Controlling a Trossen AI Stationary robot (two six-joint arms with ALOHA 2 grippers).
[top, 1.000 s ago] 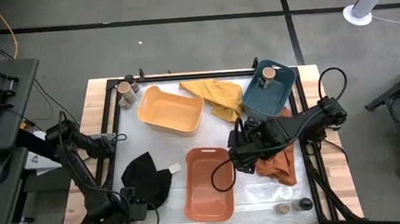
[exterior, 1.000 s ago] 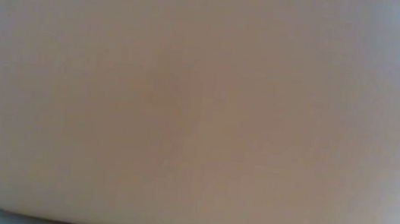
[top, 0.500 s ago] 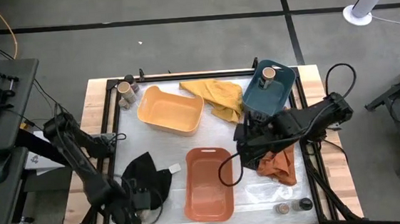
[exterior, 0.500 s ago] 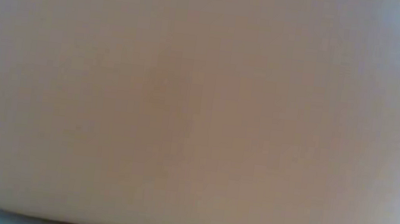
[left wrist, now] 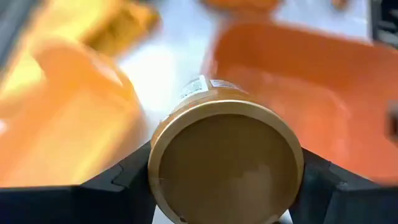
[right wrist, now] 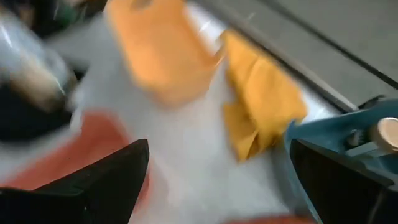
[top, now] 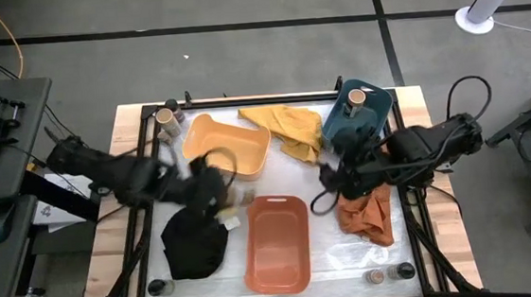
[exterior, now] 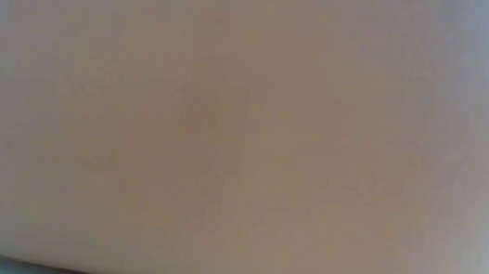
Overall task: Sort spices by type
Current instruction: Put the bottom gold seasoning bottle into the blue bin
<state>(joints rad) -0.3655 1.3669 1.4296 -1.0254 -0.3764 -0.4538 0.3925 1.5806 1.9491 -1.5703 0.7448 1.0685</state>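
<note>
My left gripper (top: 226,194) hangs over the table's middle, between the yellow tub (top: 227,144) and the orange tub (top: 276,244), shut on a spice jar (left wrist: 224,165) with a tan round top. My right gripper (top: 329,175) stands open near the blue tub (top: 345,128), nothing between its fingers (right wrist: 124,174). A tan-topped jar (top: 357,97) stands inside the blue tub. Three jars (top: 164,118) stand at the far left corner, two small ones (top: 389,273) at the near right, and one dark jar (top: 160,287) at the near left. My left gripper pinches the jar between its two fingers, one on each side of the jar's lid end (left wrist: 155,168). The tan top faces back toward the wrist and the labelled body (left wrist: 199,87) points away along the fingers. The jar is lifted clear of the table.
A yellow cloth (top: 288,128) lies between the yellow and blue tubs, an orange cloth (top: 366,216) under my right arm, a black cloth (top: 195,241) left of the orange tub. A pale surface (exterior: 244,137) fills the low view.
My left gripper has swung from the table's near left corner up and toward the middle, carrying the tan-topped jar clear of the table. My right gripper has drawn back a little toward the table's right edge, risen and rolled.
</note>
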